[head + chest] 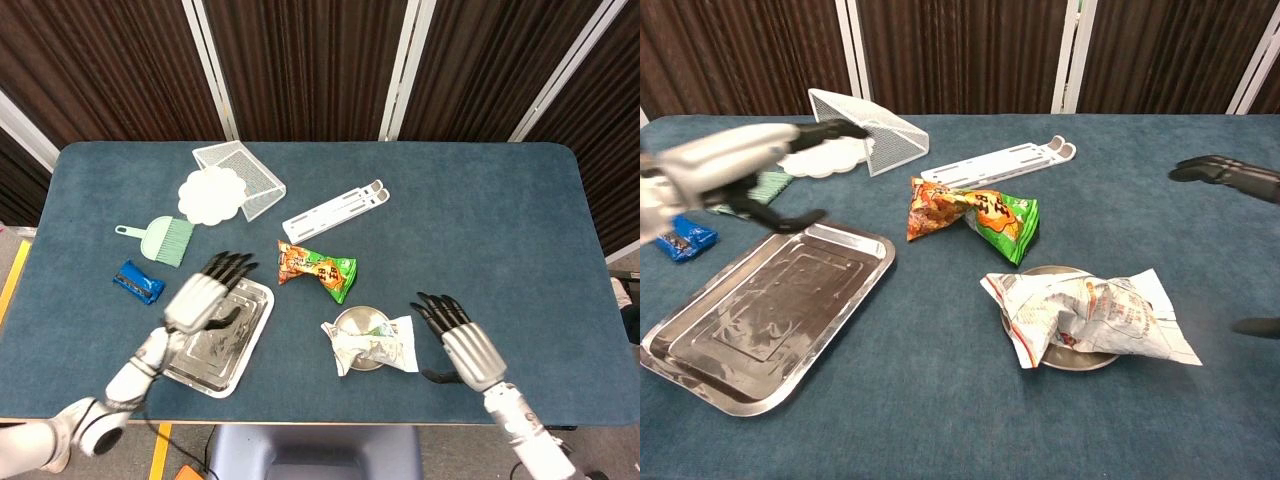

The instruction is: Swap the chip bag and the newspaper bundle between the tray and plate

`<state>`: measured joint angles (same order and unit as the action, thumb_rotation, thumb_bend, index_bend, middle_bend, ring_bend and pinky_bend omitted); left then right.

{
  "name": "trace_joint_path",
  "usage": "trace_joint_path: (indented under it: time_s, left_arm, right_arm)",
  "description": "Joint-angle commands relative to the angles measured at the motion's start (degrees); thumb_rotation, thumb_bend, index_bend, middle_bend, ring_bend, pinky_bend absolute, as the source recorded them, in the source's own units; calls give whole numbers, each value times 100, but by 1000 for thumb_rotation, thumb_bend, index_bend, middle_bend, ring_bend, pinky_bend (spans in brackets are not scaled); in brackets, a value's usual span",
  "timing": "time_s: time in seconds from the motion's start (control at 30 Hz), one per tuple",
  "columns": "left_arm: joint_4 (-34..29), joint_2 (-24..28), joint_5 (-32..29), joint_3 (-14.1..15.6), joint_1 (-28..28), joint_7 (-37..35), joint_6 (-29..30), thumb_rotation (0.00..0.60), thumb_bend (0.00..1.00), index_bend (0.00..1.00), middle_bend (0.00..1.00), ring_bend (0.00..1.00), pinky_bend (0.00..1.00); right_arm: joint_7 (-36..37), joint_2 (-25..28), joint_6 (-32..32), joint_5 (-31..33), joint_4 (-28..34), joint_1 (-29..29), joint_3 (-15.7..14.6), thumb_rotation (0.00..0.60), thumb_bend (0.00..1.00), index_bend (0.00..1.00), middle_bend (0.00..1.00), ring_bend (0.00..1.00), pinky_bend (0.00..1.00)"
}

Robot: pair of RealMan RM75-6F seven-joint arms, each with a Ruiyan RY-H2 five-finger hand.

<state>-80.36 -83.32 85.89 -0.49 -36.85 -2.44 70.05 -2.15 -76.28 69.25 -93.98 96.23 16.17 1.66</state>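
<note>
The chip bag (317, 268) (974, 214), orange and green, lies flat on the blue table between the tray and the plate. The crumpled newspaper bundle (375, 346) (1092, 312) rests on the small metal plate (352, 320) (1040, 272). The steel tray (238, 352) (770, 320) holds nothing. My left hand (203, 294) (735, 160) hovers open over the tray's far left part, fingers spread. My right hand (460, 342) (1230, 176) is open just right of the bundle, not touching it.
A white rack (333, 210) (1000, 163) lies behind the chip bag. A wire basket (240, 177) (865, 131), a white scalloped dish (211, 195), a green brush (165, 240) and a blue packet (138, 283) (684, 238) sit at the back left.
</note>
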Motion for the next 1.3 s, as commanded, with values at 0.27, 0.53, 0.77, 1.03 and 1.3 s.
trace_joint_path:
  time_s: [0.27, 0.53, 0.77, 1.03, 1.3]
  left_arm:
    - [-420, 853, 16, 413, 1170, 163, 953, 600, 425, 0, 0, 0, 0]
    - [-213, 833, -47, 264, 1250, 42, 791, 600, 424, 0, 0, 0, 0]
    - [-83, 833, -17, 183, 1349, -99, 786, 600, 423, 0, 0, 0, 0]
    - [-36, 875, 34, 72, 1436, -161, 837, 600, 423, 0, 0, 0, 0]
    - [-28, 923, 11, 6, 1519, -148, 810, 600, 423, 0, 0, 0, 0]
  right_arm:
    - [-1524, -992, -1331, 1810, 238, 836, 526, 600, 255, 276, 212, 34, 199]
    - [-2090, -1431, -1152, 2243, 25, 1043, 635, 600, 324, 683, 504, 445, 611]
    - [-2284, -1491, -724, 2015, 260, 1043, 584, 600, 362, 808, 611, 569, 682]
    - [-2490, -1330, -628, 1564, 1218, 1171, 448, 600, 363, 820, 621, 580, 683]
    - [-3323, -2197, -1052, 2214, 1047, 1641, 510, 600, 361, 816, 621, 579, 683]
